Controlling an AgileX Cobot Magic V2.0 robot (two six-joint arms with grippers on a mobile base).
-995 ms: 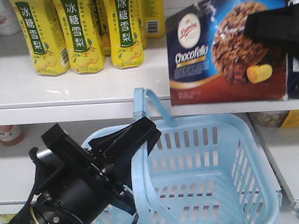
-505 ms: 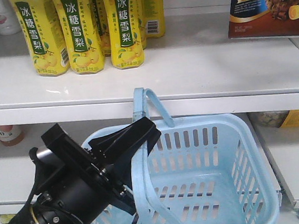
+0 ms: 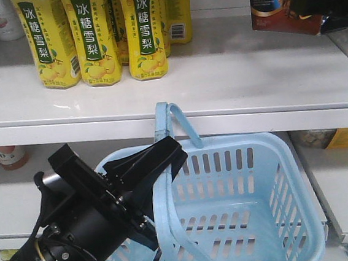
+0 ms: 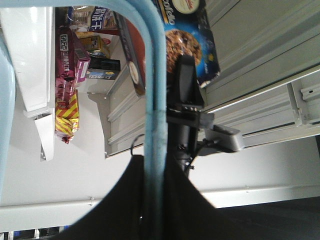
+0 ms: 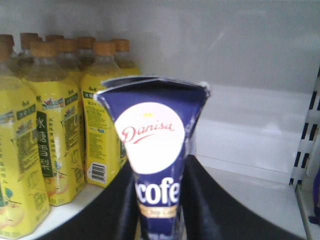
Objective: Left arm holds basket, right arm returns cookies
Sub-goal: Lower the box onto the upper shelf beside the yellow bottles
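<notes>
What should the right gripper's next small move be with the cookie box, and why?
Probably ease the ChocoFello cookie box down onto the white shelf before opening: the right gripper is clamped on it, its lower edge looks just clear of the surface, and the spot right of the yellow drink bottles is free.

We face a white shop shelf [image 3: 231,82] with a thick front lip, lit evenly and bright enough to glare on its top. On it stand yellow drink bottles [image 3: 94,36] with green labels, in a row of 3 at the front and more behind. A lower shelf [image 3: 346,194] runs below, with a yellow packet [image 3: 346,136] tucked at its back. Behind the bottles we see a plain grey back wall [image 5: 225,45] and a slotted white upright [image 5: 306,135] at the right.
</notes>
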